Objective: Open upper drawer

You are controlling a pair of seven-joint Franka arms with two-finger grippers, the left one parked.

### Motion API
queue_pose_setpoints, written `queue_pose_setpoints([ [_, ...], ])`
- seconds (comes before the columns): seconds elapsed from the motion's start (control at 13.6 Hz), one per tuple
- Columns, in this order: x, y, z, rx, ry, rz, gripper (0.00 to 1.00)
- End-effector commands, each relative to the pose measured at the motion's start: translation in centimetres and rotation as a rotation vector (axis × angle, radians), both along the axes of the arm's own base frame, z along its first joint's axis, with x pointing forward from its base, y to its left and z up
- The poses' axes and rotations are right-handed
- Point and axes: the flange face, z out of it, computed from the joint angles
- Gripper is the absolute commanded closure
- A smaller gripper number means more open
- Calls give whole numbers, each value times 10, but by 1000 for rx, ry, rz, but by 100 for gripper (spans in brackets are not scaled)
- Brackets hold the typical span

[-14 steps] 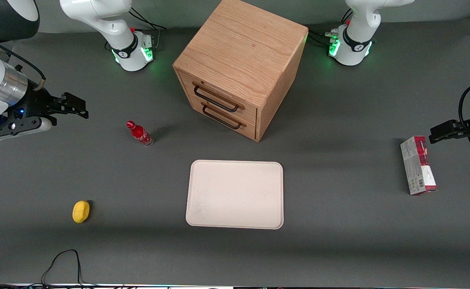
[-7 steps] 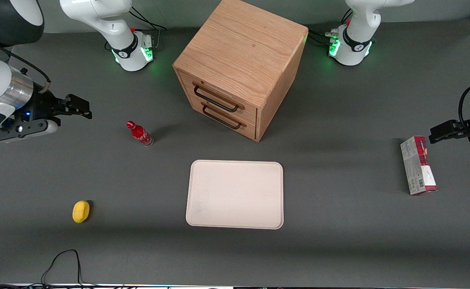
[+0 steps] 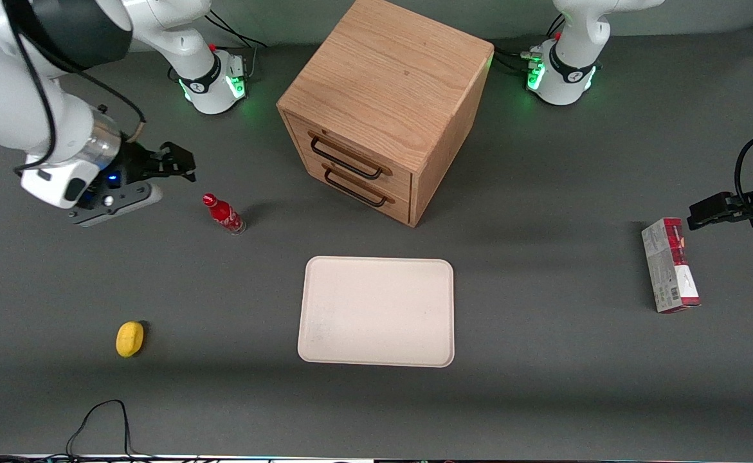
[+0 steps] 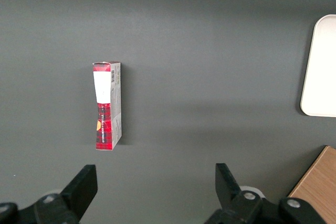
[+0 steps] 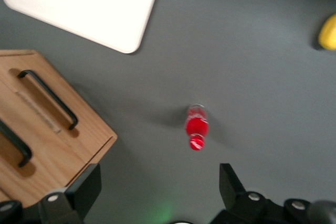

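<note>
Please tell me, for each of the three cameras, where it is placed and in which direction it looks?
Front view: high above the table, facing the arm bases; shows the cabinet, its upper drawer shut, and the end effector, open, above the table near the red bottle.
Right wrist view: on the working arm's wrist, looking down past its own fingers at bottle, drawers and tray.
Left wrist view: on the parked wrist, looking down at the red box.
Shared: the tray and cabinet appear in all three.

Front view high overhead, wrist views downward
</note>
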Motion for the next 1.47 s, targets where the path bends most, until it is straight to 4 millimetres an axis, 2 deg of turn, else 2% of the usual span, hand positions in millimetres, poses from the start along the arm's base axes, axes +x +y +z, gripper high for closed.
queue_pose_setpoints([
  [0.0, -1, 67, -13, 37, 34, 124, 0],
  [0.15, 9, 102, -36, 30, 43, 173, 0],
  [0.22, 24, 111, -52, 32, 68, 160, 0],
  [0.29, 27, 125, -57, 61, 73, 217, 0],
  [0.44, -3, 180, -66, 71, 79, 374, 0],
  [0.66, -22, 226, -102, 65, 128, 447, 0],
  [0.88, -32, 248, -118, 70, 127, 481, 0],
  [1.39, -37, 252, -138, 66, 162, 535, 0],
])
